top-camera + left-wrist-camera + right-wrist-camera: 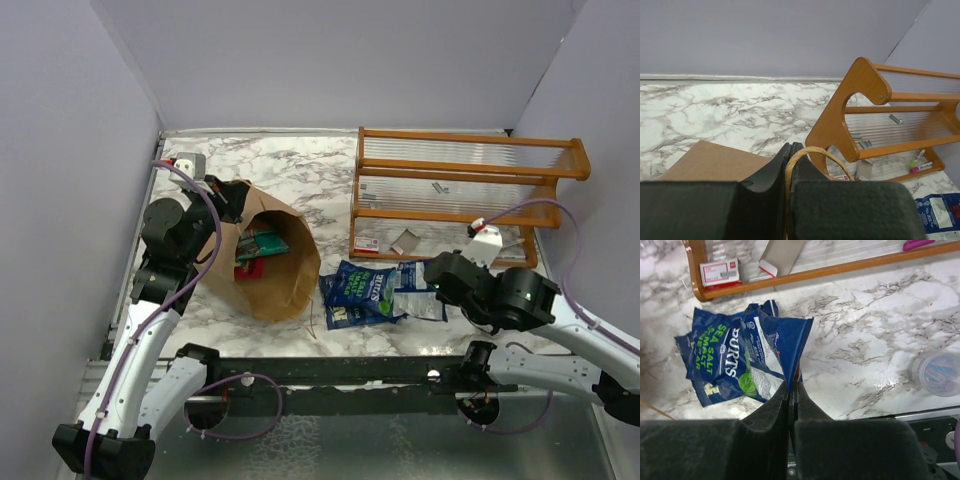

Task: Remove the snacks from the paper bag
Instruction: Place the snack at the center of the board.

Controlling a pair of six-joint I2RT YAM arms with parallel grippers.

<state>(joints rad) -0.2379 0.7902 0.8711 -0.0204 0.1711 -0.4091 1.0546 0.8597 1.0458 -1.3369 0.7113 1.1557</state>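
The brown paper bag (pixel 270 285) lies on its side at the left, its mouth towards the camera. A green packet (pixel 262 243) and a pink-red packet (pixel 249 270) show inside. My left gripper (pixel 228 197) is shut on the bag's twisted-paper handle (pixel 812 152) at the bag's far edge; the bag's side shows in the left wrist view (pixel 710 162). A dark blue packet (pixel 358 290) lies on the table right of the bag. My right gripper (pixel 791 386) is shut on the corner of a second dark blue packet (pixel 782 342), which overlaps the first (pixel 705 357).
The wooden slatted rack (pixel 460 190) stands at the back right and holds a small red-and-white packet (pixel 720 272) and a grey card (pixel 782 252). A clear round tub stands right of the packets.
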